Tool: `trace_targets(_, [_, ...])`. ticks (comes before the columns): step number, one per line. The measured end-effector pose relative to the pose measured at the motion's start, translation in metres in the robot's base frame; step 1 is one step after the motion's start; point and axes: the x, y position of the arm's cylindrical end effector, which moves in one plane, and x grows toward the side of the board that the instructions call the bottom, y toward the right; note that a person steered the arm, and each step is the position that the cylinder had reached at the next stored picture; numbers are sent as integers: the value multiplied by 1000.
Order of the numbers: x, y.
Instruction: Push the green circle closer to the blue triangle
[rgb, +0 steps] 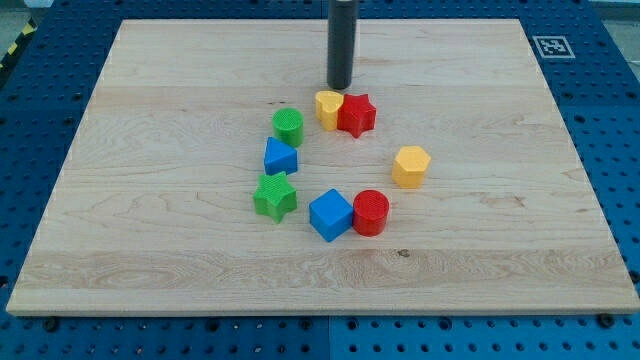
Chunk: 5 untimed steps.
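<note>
The green circle (288, 126) stands just above the blue triangle (280, 157), close to it or touching. My tip (340, 87) rests on the board just above the yellow heart (328, 108) and the red star (356, 114), up and to the right of the green circle and apart from it.
A green star (275, 196) lies below the blue triangle. A blue cube (331, 214) and a red cylinder (370, 212) sit side by side lower down. A yellow hexagon (411, 166) is at the right. The wooden board (150, 250) lies on a blue pegboard table.
</note>
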Motion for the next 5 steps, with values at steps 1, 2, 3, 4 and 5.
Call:
trace_targets(1, [26,-21])
trace_targets(2, [39,-32])
trace_targets(3, [36,-46])
trace_targets(4, [24,-65])
trace_targets(5, [30,-65])
